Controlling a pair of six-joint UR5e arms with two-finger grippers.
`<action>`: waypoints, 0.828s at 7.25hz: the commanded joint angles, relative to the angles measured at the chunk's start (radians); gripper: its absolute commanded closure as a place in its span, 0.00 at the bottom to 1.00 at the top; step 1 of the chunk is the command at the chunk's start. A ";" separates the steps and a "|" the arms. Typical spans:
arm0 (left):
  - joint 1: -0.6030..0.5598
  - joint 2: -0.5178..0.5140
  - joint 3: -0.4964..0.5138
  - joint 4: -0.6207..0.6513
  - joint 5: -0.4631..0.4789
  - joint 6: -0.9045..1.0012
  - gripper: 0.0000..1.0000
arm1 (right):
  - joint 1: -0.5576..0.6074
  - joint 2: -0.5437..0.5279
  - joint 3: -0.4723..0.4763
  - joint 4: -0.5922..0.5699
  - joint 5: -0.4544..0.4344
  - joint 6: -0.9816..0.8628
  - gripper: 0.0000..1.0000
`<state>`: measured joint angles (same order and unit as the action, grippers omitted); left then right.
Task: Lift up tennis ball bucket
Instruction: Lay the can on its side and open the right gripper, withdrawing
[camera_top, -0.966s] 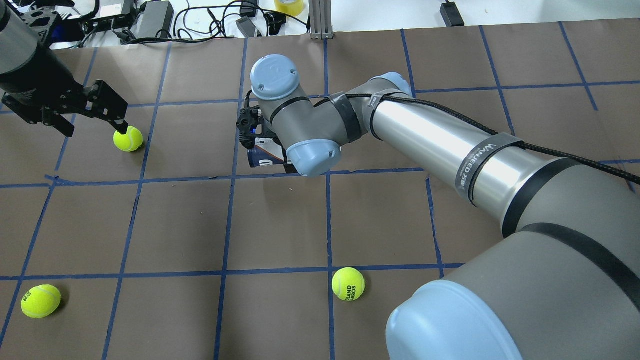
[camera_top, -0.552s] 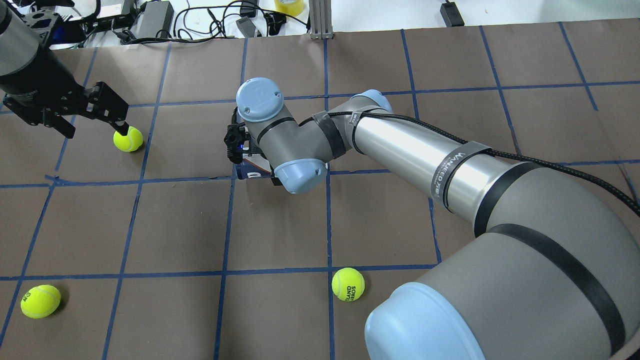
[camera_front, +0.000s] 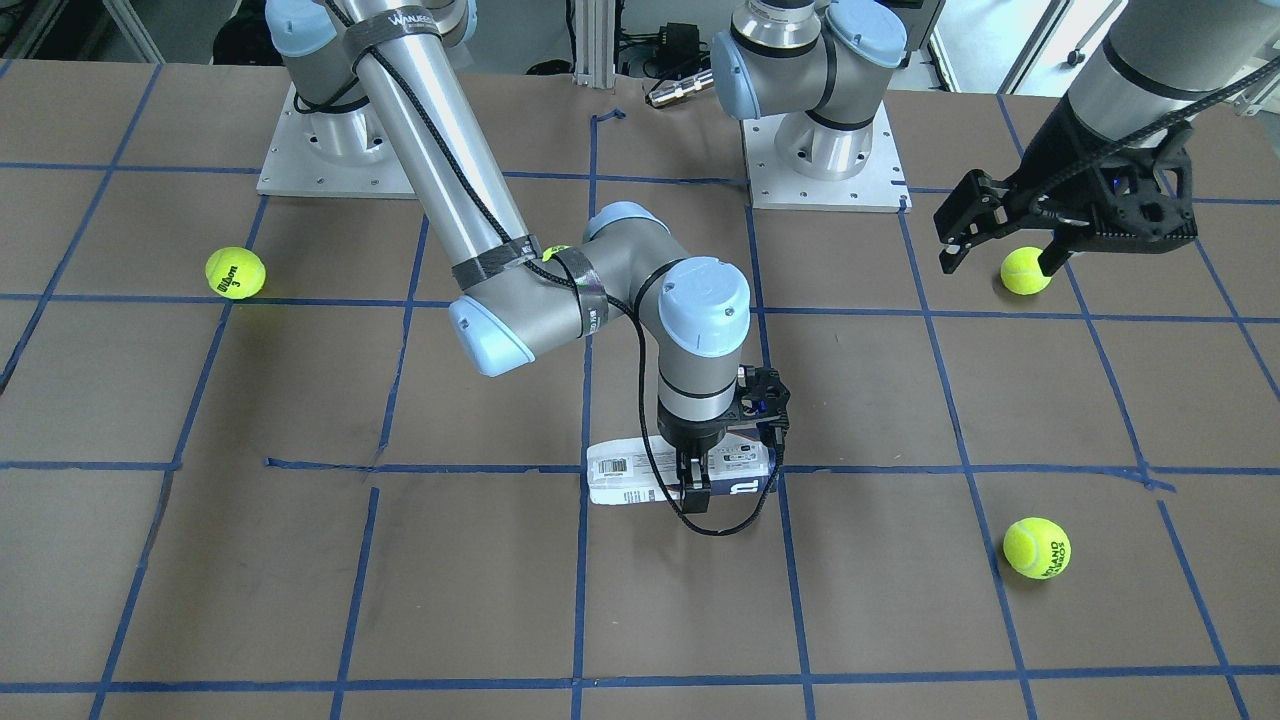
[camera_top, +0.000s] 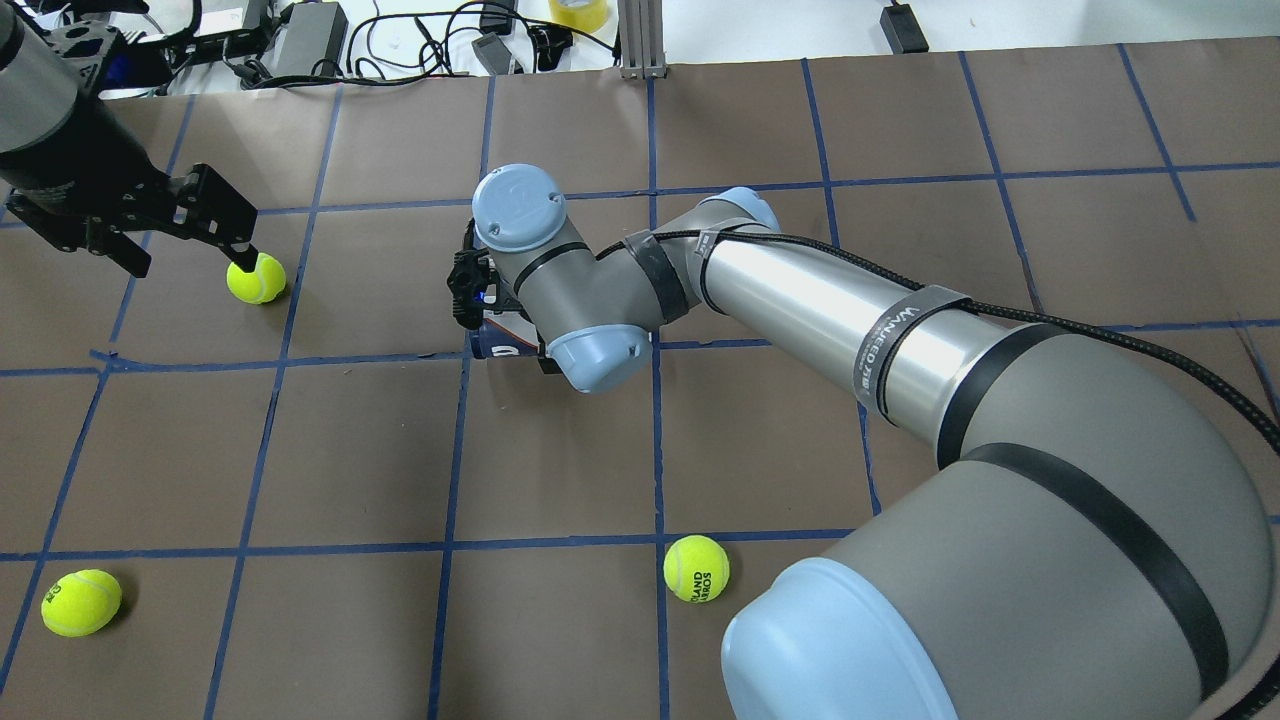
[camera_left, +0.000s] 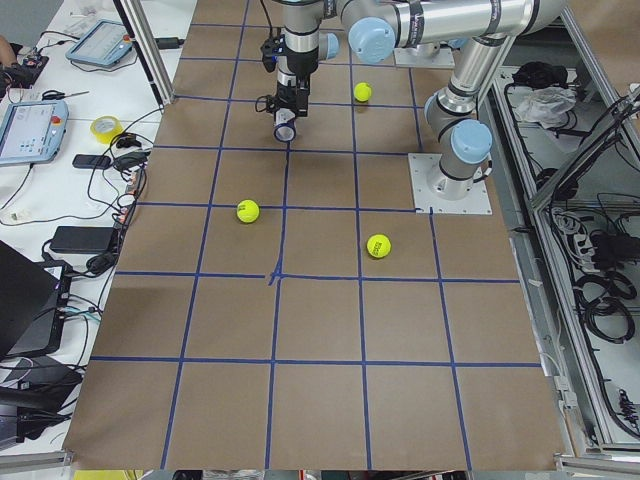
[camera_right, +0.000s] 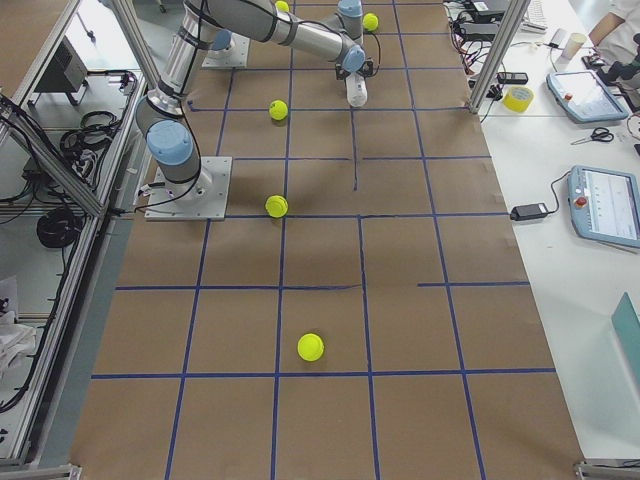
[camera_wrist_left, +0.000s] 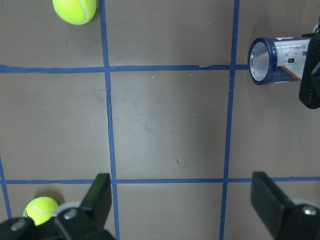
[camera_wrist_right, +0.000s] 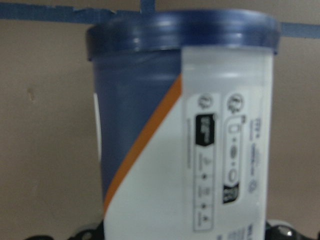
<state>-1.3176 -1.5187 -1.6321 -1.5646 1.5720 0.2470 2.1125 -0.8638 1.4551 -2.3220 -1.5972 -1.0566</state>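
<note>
Exterior front-facing view: low at the centre of the brown-papered table (camera_front: 300, 560), the tennis ball bucket (camera_front: 622, 476) is lying horizontal; the right gripper (camera_front: 696, 474) is pinching it toward its navy end; the left gripper (camera_front: 995, 266) is hanging spread, high above a tennis ball (camera_front: 1025, 270).

Bucket (camera_front: 625, 476) mid-table in R end effector (camera_front: 697, 470); L end effector (camera_front: 998, 265) high above ball (camera_front: 1025, 272).

tennis ball bucket (camera_top: 497, 346) mostly hidden beneath right arm (camera_top: 600, 290) overhead, blurred and bottom-cropped in right wrist view
</note>
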 joint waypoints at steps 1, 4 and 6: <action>-0.003 0.000 0.002 -0.003 0.005 0.000 0.00 | -0.002 0.000 0.004 -0.003 -0.004 0.009 0.00; -0.005 0.000 0.000 0.003 0.029 0.000 0.00 | -0.016 -0.020 0.002 -0.045 -0.010 0.010 0.00; -0.008 -0.001 0.000 0.002 0.028 0.000 0.00 | -0.052 -0.075 0.005 -0.027 0.006 0.013 0.02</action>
<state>-1.3232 -1.5195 -1.6321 -1.5627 1.6005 0.2470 2.0856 -0.9083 1.4595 -2.3568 -1.6012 -1.0445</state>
